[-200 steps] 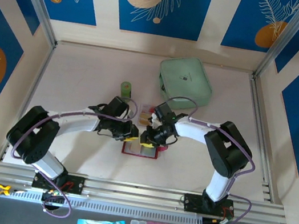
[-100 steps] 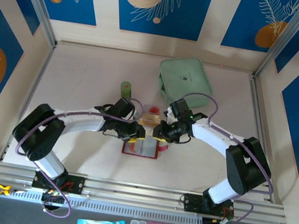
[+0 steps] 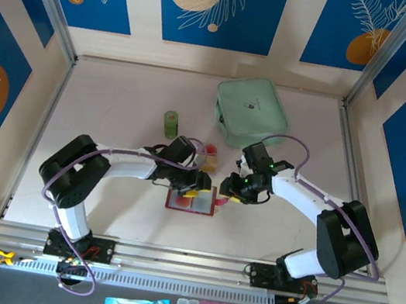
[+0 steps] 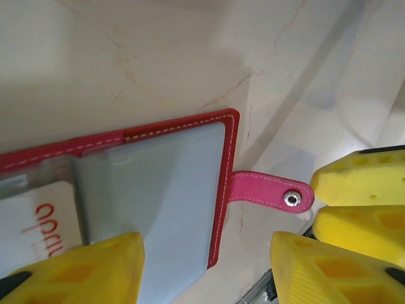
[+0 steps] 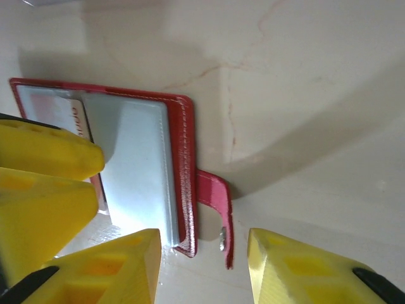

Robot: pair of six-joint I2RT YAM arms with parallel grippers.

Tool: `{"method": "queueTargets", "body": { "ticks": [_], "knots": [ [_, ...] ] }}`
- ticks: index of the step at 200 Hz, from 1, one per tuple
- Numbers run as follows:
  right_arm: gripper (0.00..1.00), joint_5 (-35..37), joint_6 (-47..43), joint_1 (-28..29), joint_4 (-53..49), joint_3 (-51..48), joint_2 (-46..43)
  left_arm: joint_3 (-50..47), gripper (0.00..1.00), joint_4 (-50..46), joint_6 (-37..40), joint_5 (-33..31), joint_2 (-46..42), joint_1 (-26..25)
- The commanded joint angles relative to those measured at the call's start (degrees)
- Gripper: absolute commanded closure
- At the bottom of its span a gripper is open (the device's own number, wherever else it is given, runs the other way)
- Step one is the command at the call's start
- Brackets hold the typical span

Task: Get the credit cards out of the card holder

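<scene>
Spreading apart since earlier, left jaw over card holder (image 4: 171,177), right jaw just right of it

Red card holder (image 4: 221,164) with white stitching, grey sleeves (image 4: 152,190), pink tab (image 4: 269,190), red-lettered pale card (image 4: 44,215), mint-green pouch (image 3: 250,111), cream veined bench (image 4: 158,57), yellow pads (image 4: 329,272) on my left tool (image 4: 205,269).
</scene>
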Motion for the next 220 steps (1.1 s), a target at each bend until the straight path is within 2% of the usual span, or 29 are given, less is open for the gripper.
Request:
{"method": "queueTargets", "body": {
  "ticks": [1,50,88,165,220],
  "knots": [
    [0.60,-4.0,-0.1,-0.2,2.3,-1.6,1.9,-0.1,0.44,3.7,-1.4,1.8,0.8,-0.4],
    [0.75,-6.6,1.0,-0.2,6.6,-2.4,4.2,-2.1,0.44,2.3,-0.6,-0.7,-4.2,0.6],
    [0.86,-7.9,0.4,0.0,7.2,-0.1,7.1,-3.3,0.45,-4.6,3.0,-3.5,-9.5,3.4],
    [0.89,-8.4,-0.8,1.3,6.1,4.4,11.6,-11.3,0.51,-12.5,7.4,-7.9,-20.6,9.5],
    [0.89,-5.9,-0.6,2.5,3.0,4.8,9.6,-13.8,0.67,-15.2,11.1,-10.8,-20.2,10.4]
  ]
}}
